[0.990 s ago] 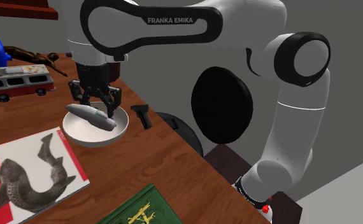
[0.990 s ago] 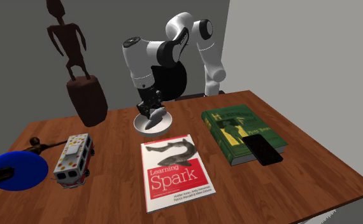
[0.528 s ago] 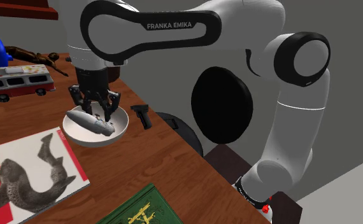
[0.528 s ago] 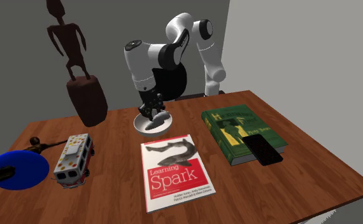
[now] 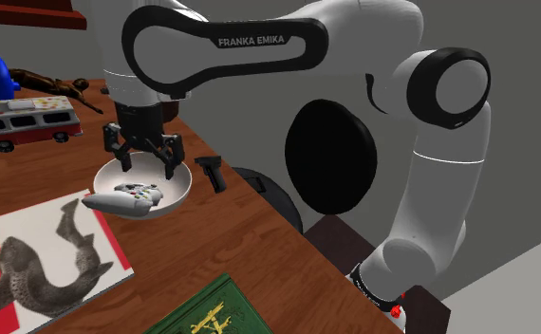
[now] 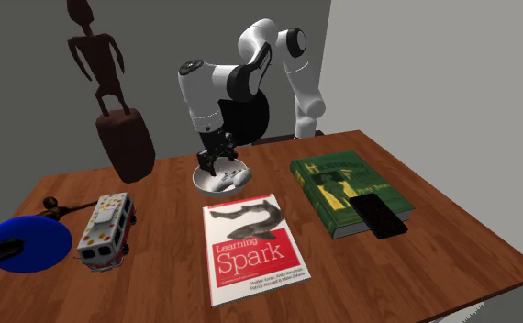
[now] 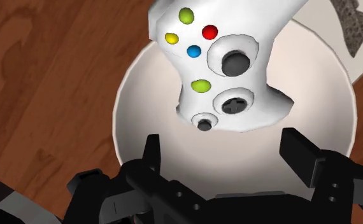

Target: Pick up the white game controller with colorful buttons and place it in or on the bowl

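Observation:
The white game controller point(image 5: 126, 196) lies face up in the white bowl point(image 5: 181, 185), one handle poking out over the rim towards the red-and-white book. In the wrist view its coloured buttons and sticks point(image 7: 225, 57) face the camera, resting against the bowl's rim point(image 7: 128, 95) on the side away from the fingers. My black gripper point(image 5: 143, 157) hangs open just above the bowl, and its fingers point(image 7: 151, 156) stand wide apart with nothing between them. From the second exterior view, the gripper point(image 6: 220, 159) sits over the bowl point(image 6: 205, 182) with the controller point(image 6: 233, 174) inside.
A small black object point(image 5: 212, 173) lies beside the bowl. The red-and-white "Spark" book point(image 6: 250, 240) lies in front of it, with a green book point(image 6: 328, 183) carrying a black phone point(image 6: 379, 216) further right. A toy bus point(image 6: 105, 229), blue disc point(image 6: 26, 243) and dark statue point(image 6: 117, 119) stand at that view's left.
The fingers have opened and let go of the controller. It has dropped and rolled face up into the bowl. The gripper stays just above it.

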Available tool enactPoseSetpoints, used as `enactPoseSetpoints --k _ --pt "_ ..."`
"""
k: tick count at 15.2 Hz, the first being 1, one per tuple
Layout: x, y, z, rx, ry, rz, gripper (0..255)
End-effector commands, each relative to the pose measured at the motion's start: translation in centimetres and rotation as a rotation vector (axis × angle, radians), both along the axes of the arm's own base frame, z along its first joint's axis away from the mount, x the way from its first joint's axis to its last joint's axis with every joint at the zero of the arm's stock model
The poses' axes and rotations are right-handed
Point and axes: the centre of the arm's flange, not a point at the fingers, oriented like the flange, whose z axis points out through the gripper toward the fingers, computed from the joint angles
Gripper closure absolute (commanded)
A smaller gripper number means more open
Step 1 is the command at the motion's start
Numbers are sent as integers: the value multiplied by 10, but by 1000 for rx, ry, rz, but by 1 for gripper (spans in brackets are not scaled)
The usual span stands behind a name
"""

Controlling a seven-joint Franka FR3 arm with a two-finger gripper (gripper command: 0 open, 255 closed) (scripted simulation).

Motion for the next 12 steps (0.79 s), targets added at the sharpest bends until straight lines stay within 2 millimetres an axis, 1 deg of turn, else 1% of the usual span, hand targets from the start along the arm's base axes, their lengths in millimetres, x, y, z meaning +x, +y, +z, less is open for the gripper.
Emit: enactPoseSetpoints --k 1,4,12 --pt "2 0 13 0 0 0 0" --pt "7 0 50 0 0 0 0" --pt "7 0 50 0 0 0 0"
